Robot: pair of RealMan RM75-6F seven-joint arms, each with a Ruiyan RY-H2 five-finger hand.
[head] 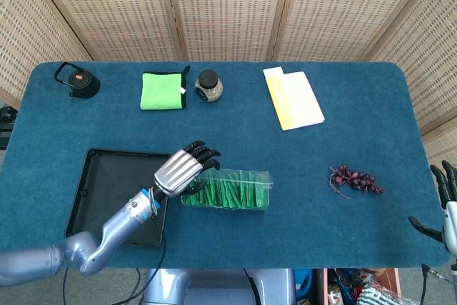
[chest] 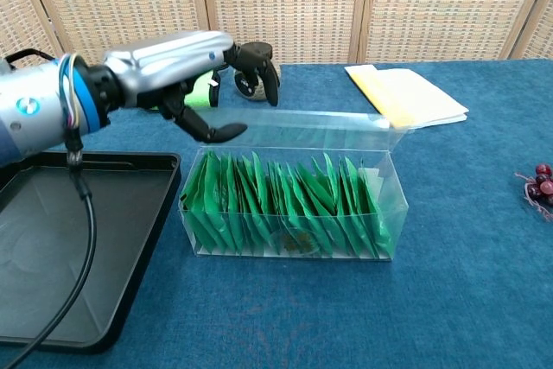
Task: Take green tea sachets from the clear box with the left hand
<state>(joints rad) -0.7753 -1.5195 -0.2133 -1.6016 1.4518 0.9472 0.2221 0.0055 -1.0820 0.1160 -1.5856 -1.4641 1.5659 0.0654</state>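
The clear box (chest: 294,205) (head: 228,191) stands near the front middle of the table, packed with upright green tea sachets (chest: 276,200). Its clear lid (chest: 302,125) is swung up and back, so the top is uncovered. My left hand (chest: 186,71) (head: 183,171) hovers above the box's left end with its fingers curved down and its thumb (chest: 220,132) apart, close to the lid's left edge. It holds no sachet. I cannot tell whether it touches the lid. My right hand (head: 444,208) hangs at the table's right edge with its fingers apart and nothing in them.
A black tray (chest: 52,257) (head: 107,183) lies just left of the box, under my left forearm. Along the back stand a black kettle (head: 77,81), a green cloth (head: 163,91), a jar (head: 208,85) and a yellow pad (head: 293,98). Dark grapes (head: 355,179) lie to the right.
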